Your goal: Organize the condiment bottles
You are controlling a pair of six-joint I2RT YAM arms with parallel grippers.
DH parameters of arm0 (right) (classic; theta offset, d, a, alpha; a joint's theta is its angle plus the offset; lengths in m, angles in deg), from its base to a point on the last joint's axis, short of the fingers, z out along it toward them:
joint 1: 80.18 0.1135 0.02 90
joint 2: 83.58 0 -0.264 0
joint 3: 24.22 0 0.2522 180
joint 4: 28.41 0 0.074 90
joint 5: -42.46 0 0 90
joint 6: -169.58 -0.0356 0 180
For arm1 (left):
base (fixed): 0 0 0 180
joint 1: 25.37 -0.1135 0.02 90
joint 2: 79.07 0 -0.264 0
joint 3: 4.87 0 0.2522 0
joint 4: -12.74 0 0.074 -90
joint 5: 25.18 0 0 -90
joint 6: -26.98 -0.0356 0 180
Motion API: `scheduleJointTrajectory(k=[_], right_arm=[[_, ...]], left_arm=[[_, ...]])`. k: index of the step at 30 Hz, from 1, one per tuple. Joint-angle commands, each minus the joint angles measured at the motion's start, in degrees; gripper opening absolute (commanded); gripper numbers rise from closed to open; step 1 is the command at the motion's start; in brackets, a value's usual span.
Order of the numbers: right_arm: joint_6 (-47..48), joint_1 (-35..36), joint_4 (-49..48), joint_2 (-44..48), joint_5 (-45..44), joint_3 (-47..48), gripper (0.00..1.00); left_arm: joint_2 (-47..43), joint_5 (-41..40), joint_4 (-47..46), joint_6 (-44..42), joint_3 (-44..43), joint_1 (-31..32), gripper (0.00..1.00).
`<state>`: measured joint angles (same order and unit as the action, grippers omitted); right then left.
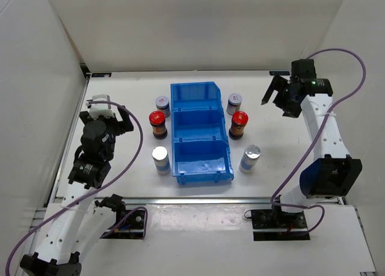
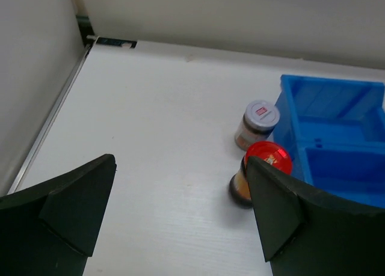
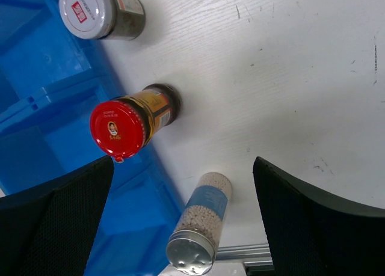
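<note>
Left gripper (image 2: 180, 162) hangs over bare table out at 9 o'clock from the bin. Its matte black wedge fingers (image 2: 72, 210) are spread wide and hold nothing. Right gripper (image 3: 183, 160) is the same deal up around 2 o'clock, also spread wide and holding nothing. Its fingers (image 3: 54, 228) show a fine mesh-like grain.

The glossy blue plastic bin (image 1: 200, 91) sits mid-table, with three open compartments running from 12 to 6 o'clock. All six bottles stand upright outside it on the white wood-grain table (image 1: 120, 186), three along each long side.

On the 9 o'clock side, going from 12 to 6:
- left grey-lidded jar (image 1: 162, 102), short and squat
- left red-capped bottle (image 1: 157, 123), dark contents
- left silver-topped shaker (image 1: 160, 159)

The 3 o'clock side mirrors that:
- right grey-lidded jar (image 3: 99, 11), with a small red label on its flat lid
- right red-capped bottle (image 3: 120, 128), with a yellowish label
- right silver-topped shaker (image 3: 201, 228), a clear cylinder of pale granules with a light blue label and a perforated metal top
</note>
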<state>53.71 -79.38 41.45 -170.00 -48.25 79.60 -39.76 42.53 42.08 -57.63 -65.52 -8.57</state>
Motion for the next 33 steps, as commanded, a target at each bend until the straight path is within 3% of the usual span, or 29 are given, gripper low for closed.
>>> scheduleJointTrajectory(k=[1,2,3,4,5,6,10,15,20,25,33], right_arm=[[1.2,0.3,3.5,-2.7,-1.5,6.0,1.00],[2.5,1.0,3.5,-2.7,-0.3,6.5,1.00],[3.5,2.4,2.7,-2.7,0.3,6.5,1.00],[4.1,3.5,1.5,-1.9,-0.3,6.5,1.00],[4.6,4.8,0.6,-1.0,-1.3,6.5,1.00],[6.0,7.7,-0.2,1.0,-2.4,6.5,1.00],[7.2,14.1,0.5,4.6,-7.6,4.1,1.00],[5.8,20.6,5.3,11.2,-9.1,-7.2,1.00],[2.9,22.0,11.6,14.4,-10.4,-15.6,1.00],[2.8,22.5,10.2,14.3,-8.9,-20.5,1.00],[2.3,22.5,6.8,9.8,-7.7,-24.0,1.00]], left_arm=[[2.5,-5.3,7.3,1.4,-3.7,0.4,1.00],[3.7,-7.1,9.5,4.0,-4.6,0.4,1.00],[4.8,-14.6,11.0,7.3,-5.1,0.4,1.00],[7.6,-19.5,14.5,22.8,-6.9,0.4,1.00],[9.1,-22.9,26.5,31.6,-8.2,0.4,1.00],[10.3,-23.7,28.4,34.1,-9.0,0.4,1.00],[14.3,-13.9,28.4,29.4,-10.6,0.4,1.00],[14.8,-13.1,26.4,25.2,-9.8,-2.1,1.00],[16.7,-6.2,25.0,22.0,-9.3,-7.7,1.00],[18.8,2.2,23.7,22.0,-9.3,-13.8,1.00],[23.2,7.5,23.7,19.8,-11.5,-16.0,1.00]])
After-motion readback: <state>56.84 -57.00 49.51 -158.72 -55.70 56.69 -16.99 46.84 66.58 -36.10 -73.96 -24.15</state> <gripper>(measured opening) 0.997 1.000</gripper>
